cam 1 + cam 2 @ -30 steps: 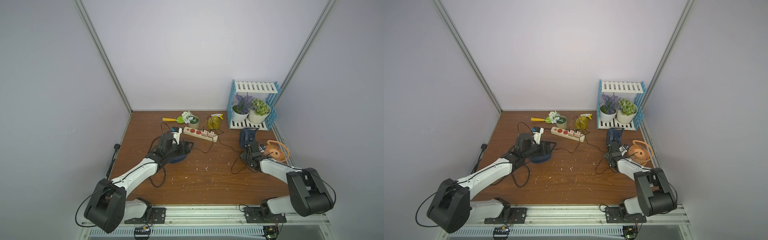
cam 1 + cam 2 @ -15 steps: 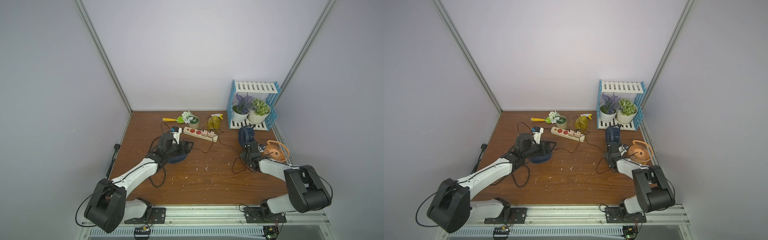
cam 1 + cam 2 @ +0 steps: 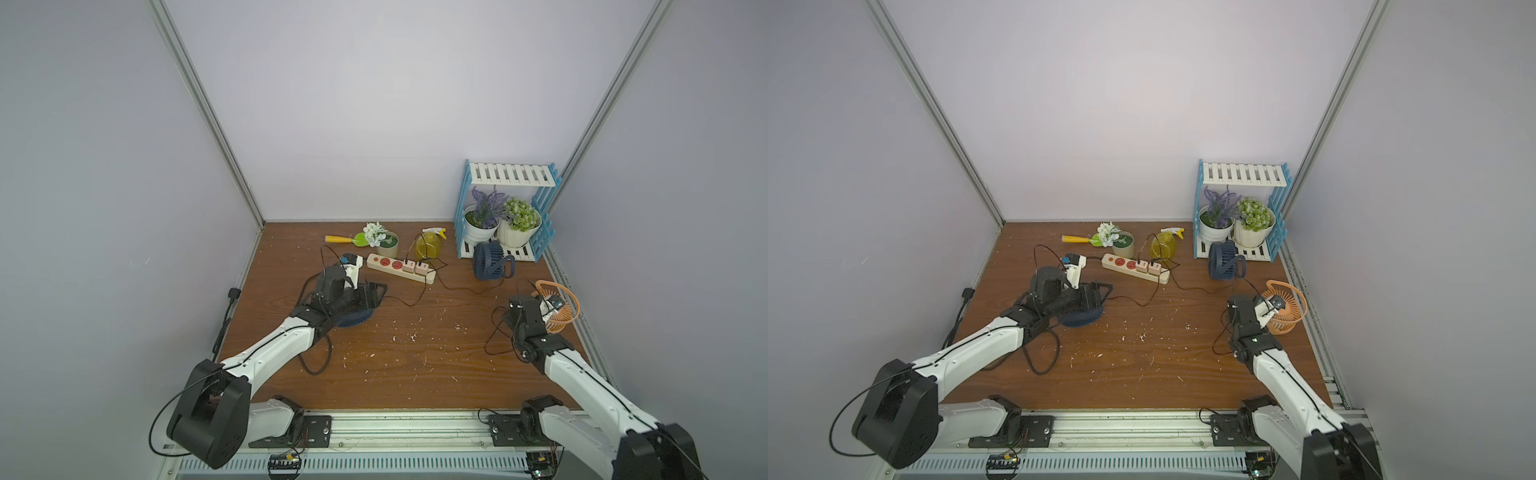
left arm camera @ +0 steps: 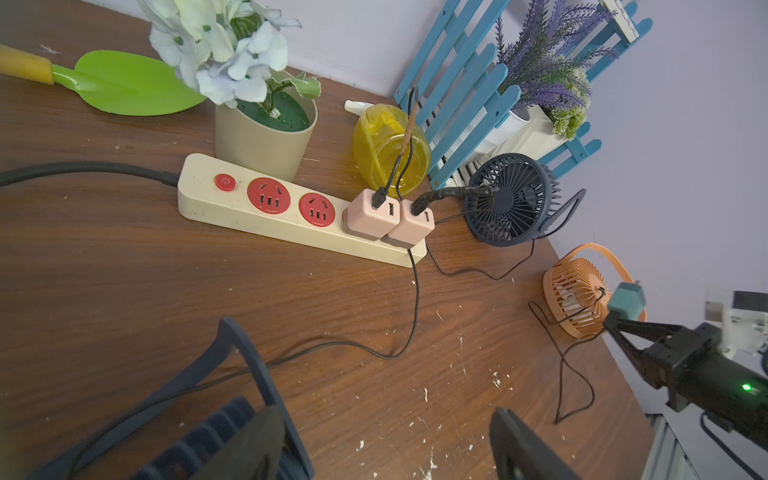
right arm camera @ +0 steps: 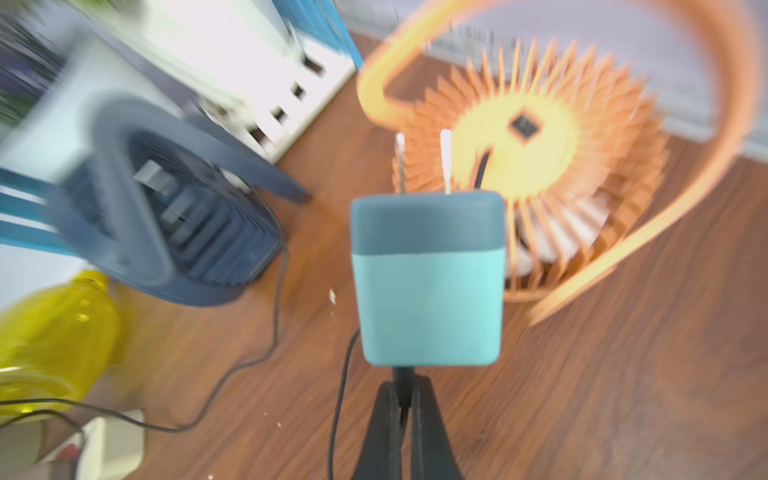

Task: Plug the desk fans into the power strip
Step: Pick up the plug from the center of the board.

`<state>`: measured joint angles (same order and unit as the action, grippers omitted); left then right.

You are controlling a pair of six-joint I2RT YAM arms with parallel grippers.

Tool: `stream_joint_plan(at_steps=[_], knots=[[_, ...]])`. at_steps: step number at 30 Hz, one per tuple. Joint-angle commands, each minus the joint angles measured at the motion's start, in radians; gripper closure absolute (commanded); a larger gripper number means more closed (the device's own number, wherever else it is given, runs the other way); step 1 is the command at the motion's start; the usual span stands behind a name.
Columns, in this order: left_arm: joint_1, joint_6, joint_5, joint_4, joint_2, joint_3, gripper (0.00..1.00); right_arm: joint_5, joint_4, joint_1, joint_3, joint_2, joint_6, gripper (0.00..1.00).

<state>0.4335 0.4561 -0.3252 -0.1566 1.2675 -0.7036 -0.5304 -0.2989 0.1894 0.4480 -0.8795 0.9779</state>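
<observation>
Brown wooden tabletop (image 3: 415, 353), grey walls. Both top views: power strip (image 3: 401, 269) far centre, lying at an angle, two pink adapters (image 3: 414, 267) at its right end; left gripper (image 3: 372, 292) spread wide above a flat navy fan (image 3: 353, 322); right gripper (image 3: 552, 306) at right, beside orange fan (image 3: 567, 318). Left wrist: two red sockets (image 4: 268, 195) uncovered. Right wrist: jaws pinched tight on teal plug (image 5: 428, 278) by its black stem, prongs pointing away.

Three round slatted plastic desk fans: navy upright fan (image 3: 489, 258), navy flat-lying fan (image 3: 350, 322), orange fan (image 3: 561, 321). One cream four-socket power strip (image 4: 286, 230). Three cube plug adapters: first pink adapter (image 4: 368, 214), second pink adapter (image 4: 412, 227), teal adapter (image 5: 428, 299). Three potted plants: white-flowered plant (image 3: 376, 233), lavender plant (image 3: 484, 208), green plant (image 3: 518, 214).
</observation>
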Motion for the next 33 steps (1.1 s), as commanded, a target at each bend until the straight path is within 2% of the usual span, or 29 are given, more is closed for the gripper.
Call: stream_joint_plan(at_steps=[1, 4, 9, 16, 21, 22, 24, 29, 33], knots=[[0.011, 0.026, -0.034, 0.013, -0.029, -0.009, 0.19, -0.039, 0.025, -0.001, -0.016, 0.107, -0.228, 1.00], [0.011, 0.045, -0.070, 0.000, -0.033, -0.021, 0.19, 0.136, 0.200, -0.001, -0.037, 0.163, -0.493, 1.00], [0.011, 0.102, -0.177, -0.087, -0.001, -0.033, 0.18, 0.450, 0.297, -0.001, 0.014, 0.133, -0.774, 1.00], [0.011, 0.170, -0.347, -0.195, 0.067, -0.083, 0.18, 0.926, 0.346, 0.034, 0.158, -0.038, -0.921, 1.00], [0.016, 0.142, -0.492, -0.219, 0.074, -0.134, 0.16, 1.116, 0.356, 0.105, 0.263, -0.156, -0.974, 1.00], [0.016, 0.122, -0.518, -0.219, 0.068, -0.138, 0.15, 1.138, 0.299, 0.125, 0.308, -0.185, -1.005, 1.00], [0.016, 0.107, -0.527, -0.199, 0.060, -0.149, 0.10, 1.106, 0.215, 0.179, 0.361, -0.218, -1.091, 1.00], [0.017, 0.152, -0.541, -0.185, 0.071, -0.182, 0.07, 0.878, 0.119, 0.307, 0.403, -0.252, -1.308, 1.00], [0.017, 0.189, -0.570, -0.187, 0.072, -0.193, 0.06, 0.721, 0.066, 0.354, 0.435, -0.279, -1.397, 1.00]])
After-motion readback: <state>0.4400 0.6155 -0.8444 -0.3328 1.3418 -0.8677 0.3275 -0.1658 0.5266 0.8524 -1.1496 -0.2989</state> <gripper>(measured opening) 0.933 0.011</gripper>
